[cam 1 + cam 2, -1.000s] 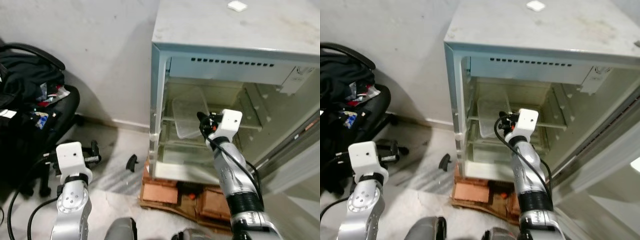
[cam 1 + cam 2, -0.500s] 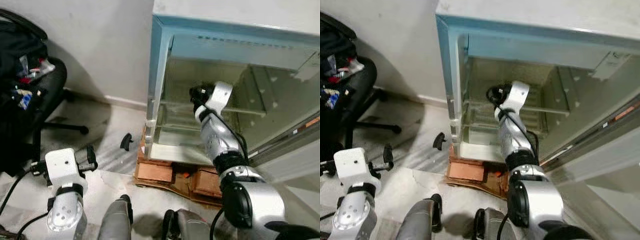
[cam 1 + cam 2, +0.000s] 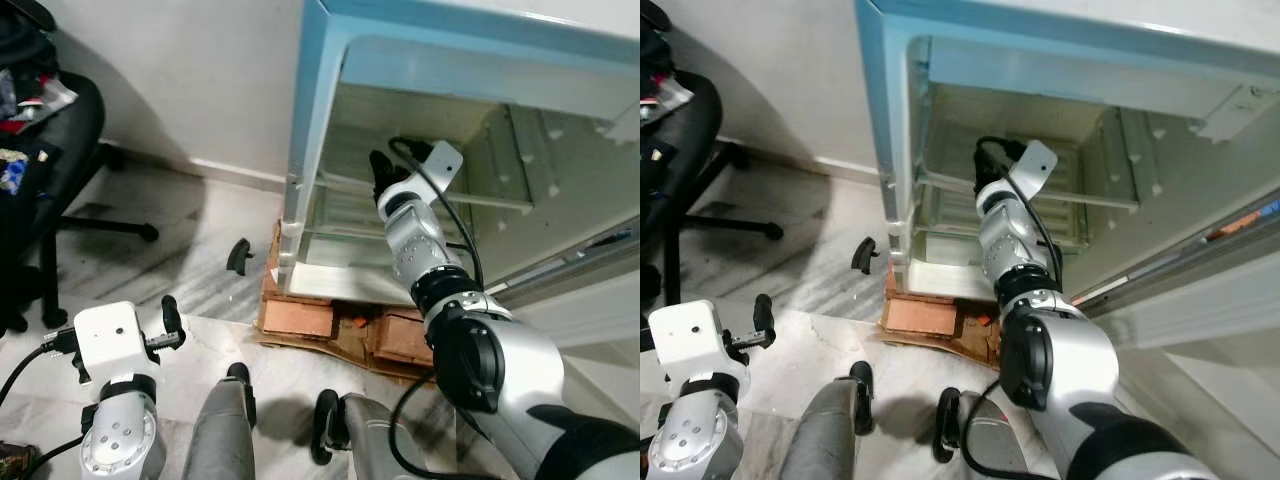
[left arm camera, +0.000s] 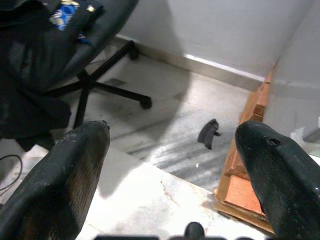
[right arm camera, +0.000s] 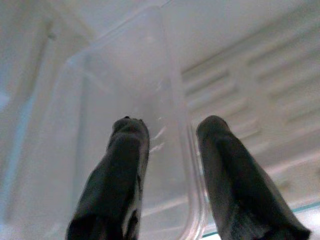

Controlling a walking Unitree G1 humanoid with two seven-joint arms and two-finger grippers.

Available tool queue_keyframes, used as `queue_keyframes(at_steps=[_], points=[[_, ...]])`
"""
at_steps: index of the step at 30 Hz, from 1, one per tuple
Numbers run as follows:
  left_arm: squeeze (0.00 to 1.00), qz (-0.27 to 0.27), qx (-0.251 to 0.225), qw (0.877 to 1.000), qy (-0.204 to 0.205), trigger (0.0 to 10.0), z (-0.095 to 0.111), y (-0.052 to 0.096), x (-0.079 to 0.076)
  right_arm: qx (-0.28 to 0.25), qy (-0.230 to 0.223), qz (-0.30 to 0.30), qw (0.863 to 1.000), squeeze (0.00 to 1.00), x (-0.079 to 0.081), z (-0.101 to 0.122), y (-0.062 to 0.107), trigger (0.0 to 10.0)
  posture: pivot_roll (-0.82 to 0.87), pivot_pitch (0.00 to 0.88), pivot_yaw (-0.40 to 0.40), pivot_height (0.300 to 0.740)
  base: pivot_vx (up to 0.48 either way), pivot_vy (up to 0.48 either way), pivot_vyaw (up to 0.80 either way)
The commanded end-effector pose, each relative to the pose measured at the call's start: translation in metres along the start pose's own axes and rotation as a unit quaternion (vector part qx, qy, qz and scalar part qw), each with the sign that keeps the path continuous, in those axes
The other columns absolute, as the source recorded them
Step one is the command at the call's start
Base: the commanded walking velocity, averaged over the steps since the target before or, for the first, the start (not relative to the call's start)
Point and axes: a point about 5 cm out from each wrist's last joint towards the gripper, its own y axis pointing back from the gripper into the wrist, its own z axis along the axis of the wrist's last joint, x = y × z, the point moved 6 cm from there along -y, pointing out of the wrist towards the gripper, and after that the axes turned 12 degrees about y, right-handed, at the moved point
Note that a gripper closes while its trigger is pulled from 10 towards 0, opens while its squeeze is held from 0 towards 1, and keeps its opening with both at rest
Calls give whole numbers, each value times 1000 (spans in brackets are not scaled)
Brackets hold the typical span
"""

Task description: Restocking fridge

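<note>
Head views: right gripper [image 3: 378, 166] is reaching into the fridge [image 3: 318, 110], at 12 o'clock from the robot. Left gripper [image 3: 168, 315] is hanging idle at 8 o'clock.

Right wrist: fingers [image 5: 112, 175] are open astride the clear tub's [image 5: 95, 115] rim. It could slip and fall.

Left wrist: fingers [image 4: 60, 175] are spread wide. No writing is showing.

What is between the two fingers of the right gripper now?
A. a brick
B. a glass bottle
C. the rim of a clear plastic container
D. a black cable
C: in the right wrist view the right gripper straddles the clear plastic container rim inside the fridge.
</note>
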Motion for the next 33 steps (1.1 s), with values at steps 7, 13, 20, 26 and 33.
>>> queue_keyframes(at_steps=[7,13,20,26,33], points=[[0,11,6,1000,-3,10000,-1,-2,0,12,-44,12,999,1000,-7,-2,0,10000,316,321,-139,740,0,0,0],[0,13,-4,1000,-2,10000,3,-12,0,-12,-43,17,999,1000,-14,18,-3,10000,305,285,-136,740,0,0,0],[0,9,-8,1000,-7,10000,2,-22,-4,-38,-50,8,998,1000,-24,39,-5,10000,300,236,-128,740,0,0,0],[0,-2,-28,999,-15,10000,11,-35,-9,-19,1,10,1000,1000,-40,40,-4,10000,281,175,-115,740,0,0,0],[0,-41,-27,999,-21,10000,7,-45,-28,11,122,89,989,1000,-45,12,12,10000,208,129,-92,740,0,0,0]])
